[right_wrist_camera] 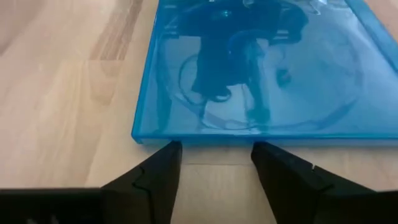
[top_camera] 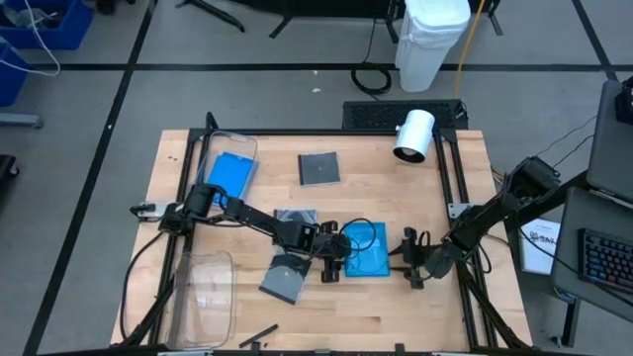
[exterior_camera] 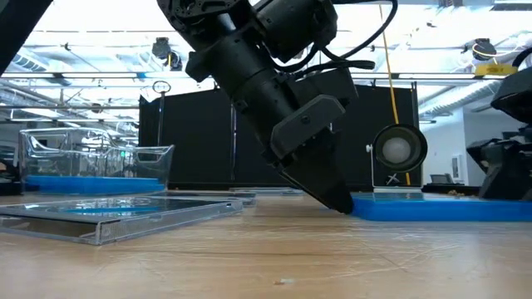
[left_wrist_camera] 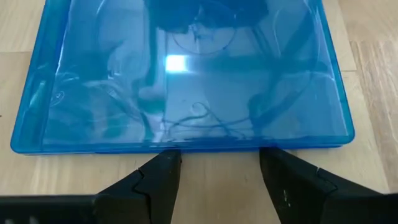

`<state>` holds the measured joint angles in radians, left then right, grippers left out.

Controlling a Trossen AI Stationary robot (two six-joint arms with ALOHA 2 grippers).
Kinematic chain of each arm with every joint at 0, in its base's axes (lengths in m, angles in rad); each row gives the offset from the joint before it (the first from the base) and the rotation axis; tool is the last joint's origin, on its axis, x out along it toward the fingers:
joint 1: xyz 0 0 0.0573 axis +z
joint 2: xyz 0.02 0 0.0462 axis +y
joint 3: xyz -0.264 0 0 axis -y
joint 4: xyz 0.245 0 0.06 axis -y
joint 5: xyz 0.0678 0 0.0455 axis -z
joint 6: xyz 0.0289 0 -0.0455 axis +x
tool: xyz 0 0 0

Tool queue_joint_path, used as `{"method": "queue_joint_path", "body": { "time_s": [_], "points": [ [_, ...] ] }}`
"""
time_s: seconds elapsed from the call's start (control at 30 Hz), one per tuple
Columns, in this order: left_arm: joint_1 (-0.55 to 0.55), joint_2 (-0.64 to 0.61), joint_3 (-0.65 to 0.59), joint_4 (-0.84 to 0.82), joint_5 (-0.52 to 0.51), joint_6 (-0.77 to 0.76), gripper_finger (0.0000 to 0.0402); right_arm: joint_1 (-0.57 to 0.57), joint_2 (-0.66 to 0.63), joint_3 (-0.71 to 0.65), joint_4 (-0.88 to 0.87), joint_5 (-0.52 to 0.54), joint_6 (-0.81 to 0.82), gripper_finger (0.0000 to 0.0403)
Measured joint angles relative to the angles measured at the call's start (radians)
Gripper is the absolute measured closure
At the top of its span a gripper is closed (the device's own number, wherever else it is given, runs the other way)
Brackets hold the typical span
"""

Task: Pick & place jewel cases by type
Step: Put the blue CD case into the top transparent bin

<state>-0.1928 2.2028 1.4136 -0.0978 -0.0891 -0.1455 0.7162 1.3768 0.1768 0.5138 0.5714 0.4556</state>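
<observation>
Plastic bin (top_camera: 203,289), clear and rectangular, lies at the near left of the pale wood-grain worktop (top_camera: 326,331). Just right of it a grey case (top_camera: 284,278), thin and square, sits tilted on the boards. At mid-worktop a glossy blue case (top_camera: 368,249) lies flat, with a pincer at each side. The left arm stretches low from the left edge, and the left pincer (left_wrist_camera: 217,171) has its dark fingers apart, tips just short of the case's edge, holding nothing. The right arm reaches in bent from the right edge; the right pincer (right_wrist_camera: 214,163) likewise stands with fingers apart at the opposite edge, empty. Another grey case (top_camera: 295,220) lies under the left arm. Farther off, a third grey case (top_camera: 319,169) rests flat, and a second blue case (top_camera: 232,171) lies inside a far-left bin (top_camera: 212,145).
</observation>
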Motion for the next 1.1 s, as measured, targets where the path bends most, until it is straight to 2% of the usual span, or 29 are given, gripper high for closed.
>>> {"method": "queue_joint_path", "body": {
  "time_s": [0.27, 0.77, 0.87, 1.1],
  "points": [
    [-0.001, 0.000, -0.002, -0.037, -0.003, -0.004, 0.0179, -0.001, 0.001, 0.037, 0.037, 0.010, -0.120, 0.0226],
    [-0.006, -0.002, -0.001, -0.088, -0.009, -0.021, 0.0179, -0.001, -0.033, 0.071, 0.042, 0.053, -0.171, 0.0234],
    [-0.004, 0.013, 0.009, 0.007, -0.009, -0.020, 0.0179, -0.007, -0.061, 0.092, 0.121, 0.049, -0.197, 0.0234],
    [-0.003, 0.008, 0.002, 0.035, 0.011, -0.007, 0.0179, -0.006, -0.080, 0.117, 0.164, 0.052, -0.339, 0.0234]
  ]
}}
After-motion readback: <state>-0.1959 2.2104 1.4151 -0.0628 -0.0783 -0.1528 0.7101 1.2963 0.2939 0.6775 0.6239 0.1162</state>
